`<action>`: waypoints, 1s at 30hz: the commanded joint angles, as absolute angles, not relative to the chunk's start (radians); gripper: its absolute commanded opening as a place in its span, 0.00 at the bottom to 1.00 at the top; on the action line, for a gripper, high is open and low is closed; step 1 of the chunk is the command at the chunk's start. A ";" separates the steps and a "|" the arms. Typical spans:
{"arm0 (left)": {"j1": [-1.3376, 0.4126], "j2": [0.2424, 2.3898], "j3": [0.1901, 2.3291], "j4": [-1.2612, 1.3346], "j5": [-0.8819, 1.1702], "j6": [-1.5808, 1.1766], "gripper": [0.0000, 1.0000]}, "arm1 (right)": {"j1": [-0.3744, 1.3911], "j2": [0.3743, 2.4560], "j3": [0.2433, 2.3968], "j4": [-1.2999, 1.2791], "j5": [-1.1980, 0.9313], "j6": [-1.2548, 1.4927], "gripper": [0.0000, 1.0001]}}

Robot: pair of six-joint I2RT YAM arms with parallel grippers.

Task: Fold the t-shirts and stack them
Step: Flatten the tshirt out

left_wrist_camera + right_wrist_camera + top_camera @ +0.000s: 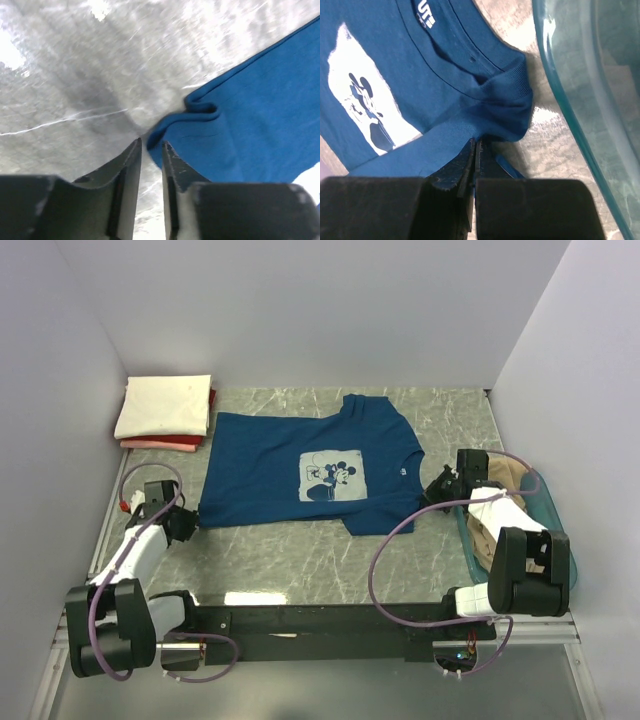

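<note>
The dark blue t-shirt (300, 475) lies spread flat, front up, in the middle of the marble-patterned table (300, 560). Its collar points toward the right arm and its hem toward the left. A pale square cartoon print (332, 478) sits on the chest, and the cloth is mostly smooth. At the collar the ribbing is bunched and drawn up into a small peak where my right gripper (475, 145) is clamped tight on the fabric, just beside the teal tub (545, 502). At the near hem corner the edge curls into a little S-shaped fold. That corner sits right at the mouth of my left gripper (151, 147), whose fingers stand a narrow slit apart, and I cannot tell whether they actually pinch the cloth. In the far left corner sits a folded stack, a cream t-shirt (165, 405) on top of a red one and a pink one. A tan t-shirt (505, 480) lies crumpled in the tub.
</note>
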State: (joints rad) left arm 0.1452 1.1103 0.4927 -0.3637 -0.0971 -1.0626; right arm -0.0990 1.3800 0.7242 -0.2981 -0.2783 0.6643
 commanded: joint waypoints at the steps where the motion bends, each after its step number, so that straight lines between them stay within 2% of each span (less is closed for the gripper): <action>1: 0.147 1.086 0.480 -0.319 -0.061 -1.057 0.27 | -0.100 1.345 0.710 -0.265 -0.282 0.658 0.00; 7: 0.146 1.120 0.488 -0.304 -0.057 -1.049 0.27 | -0.100 1.339 0.698 -0.259 -0.290 0.658 0.00; 9: 0.146 1.129 0.486 -0.285 -0.037 -1.046 0.24 | -0.100 1.335 0.695 -0.261 -0.293 0.658 0.00; 11: 0.146 1.131 0.492 -0.285 -0.026 -1.043 0.17 | -0.100 1.324 0.693 -0.267 -0.293 0.655 0.00; 12: 0.146 1.128 0.497 -0.301 -0.028 -1.039 0.08 | -0.100 1.319 0.693 -0.273 -0.293 0.653 0.00; 14: 0.146 1.114 0.508 -0.330 -0.038 -1.034 0.01 | -0.100 1.295 0.690 -0.285 -0.293 0.646 0.00; 25: 0.147 0.832 0.577 -0.601 -0.140 -1.011 0.01 | -0.101 1.029 0.689 -0.452 -0.193 0.597 0.00; 28: 0.147 0.845 0.565 -0.540 -0.112 -1.028 0.01 | -0.101 1.012 0.702 -0.437 -0.187 0.603 0.00; 30: 0.149 0.943 0.601 -0.474 -0.065 -1.048 0.01 | -0.101 1.072 0.744 -0.426 -0.205 0.607 0.00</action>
